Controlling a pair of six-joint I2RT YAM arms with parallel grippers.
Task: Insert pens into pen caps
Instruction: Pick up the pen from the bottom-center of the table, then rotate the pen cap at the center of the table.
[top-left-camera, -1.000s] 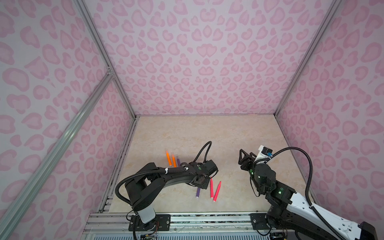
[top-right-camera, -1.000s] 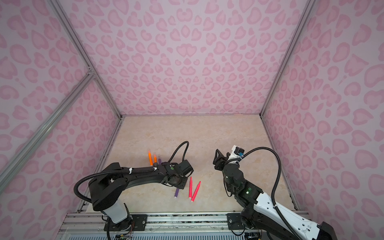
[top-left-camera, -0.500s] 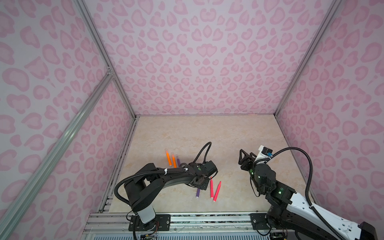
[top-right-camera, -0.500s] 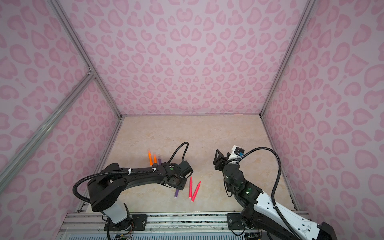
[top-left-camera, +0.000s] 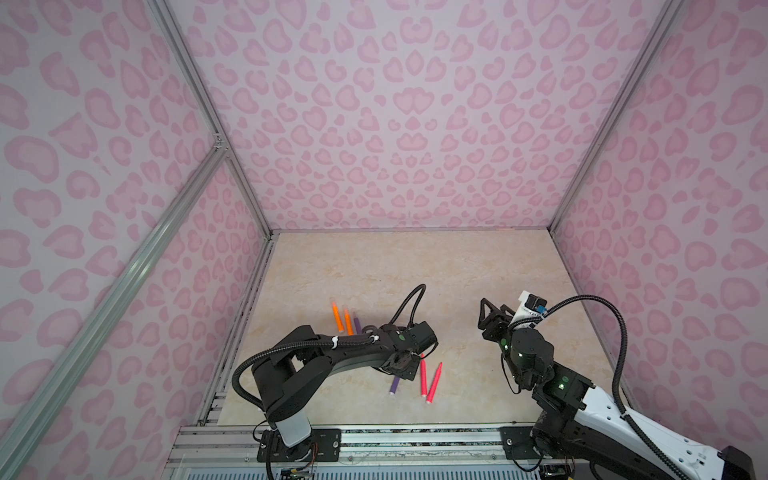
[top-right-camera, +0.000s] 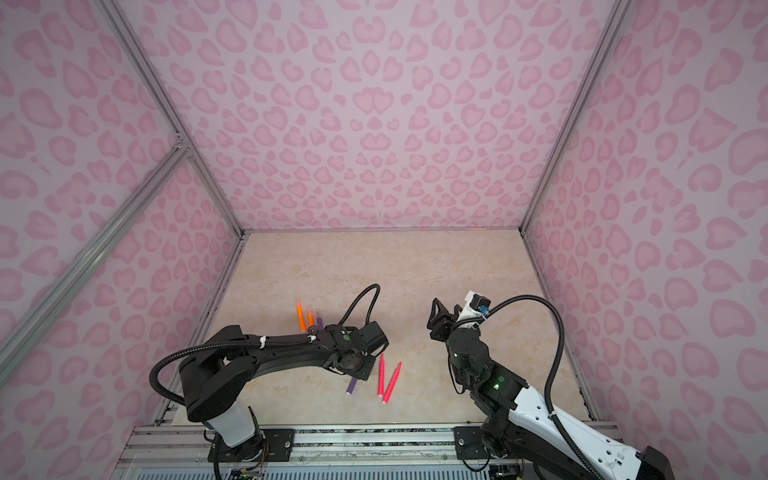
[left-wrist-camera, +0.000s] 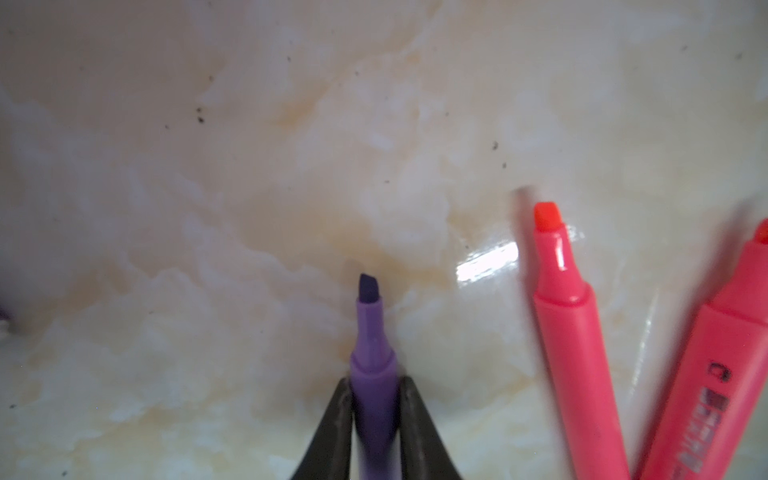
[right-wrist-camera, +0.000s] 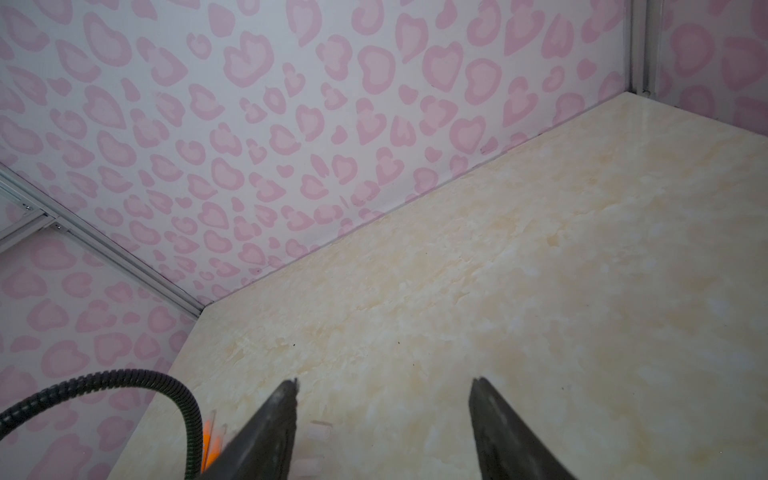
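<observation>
The left arm (top-left-camera: 324, 365) is matte black with a pale grey base segment (top-left-camera: 293, 428); a ribbed black cable (top-left-camera: 353, 341), cinched by white ties (top-left-camera: 333, 343), runs behind the left pincer (left-wrist-camera: 376, 386). Behind the right pincer (right-wrist-camera: 386, 384), the right arm (top-left-camera: 528, 353) goes from black to white, dotted with green lights (top-left-camera: 561, 386).

Left gripper (top-left-camera: 405, 371), low at centre frame, pinches the purple pen (left-wrist-camera: 371, 365); right gripper (top-left-camera: 494, 309), lower right, hangs raised, jaws apart.
</observation>
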